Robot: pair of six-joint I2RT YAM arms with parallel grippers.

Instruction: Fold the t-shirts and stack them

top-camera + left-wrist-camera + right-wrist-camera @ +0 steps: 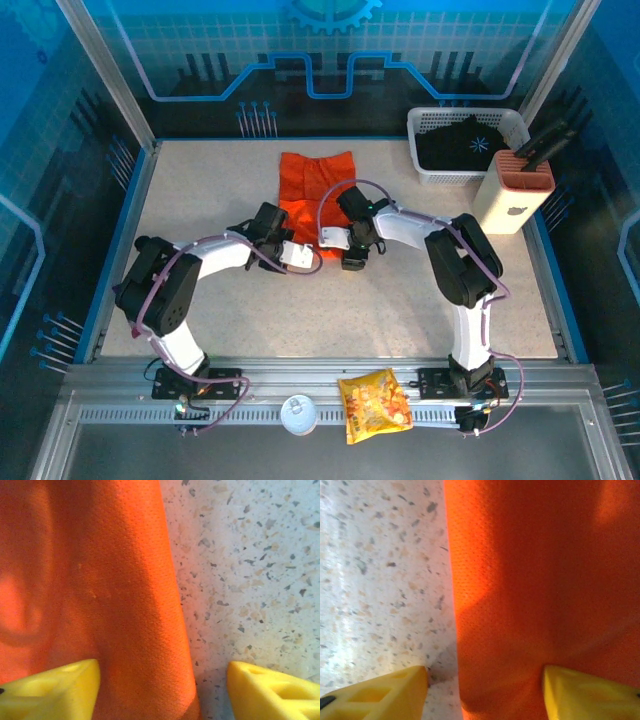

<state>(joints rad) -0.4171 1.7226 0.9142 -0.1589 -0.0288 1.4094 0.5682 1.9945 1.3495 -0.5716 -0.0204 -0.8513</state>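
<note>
Orange fills the left wrist view: the plain bright orange short-sleeved cloth t-shirt (85, 580) lies flat on the pale speckled counter (250, 570), and one straight edge of it runs down the frame. Your left pincer (162, 692) is released. One of its yellow fingers (50, 690) sits over the cloth and the other over bare counter, so the shirt's edge lies between them. Whether the tips touch the fabric, you cannot tell from here.

From the right wrist you get the mirror of that. The right pincer (485, 692) is also spread wide and grips nothing, with one finger over the counter and the other over the orange cloth, straddling an edge of the shirt.

From above, the orange t-shirt lies at the middle of the counter's far edge with both arms reaching in at its near end. It reads as a fairly narrow panel with a crease across it, so some folding looks to be started, but it is not yet a finished packet. The black shirt with the small pale-blue starburst print (465, 143) sits bunched in the white plastic basket (421, 122) at the far right corner, unfolded.

My judgement is that you are early. You have the orange shirt to finish folding, the black one to take out and fold, and the stack to make.
</note>
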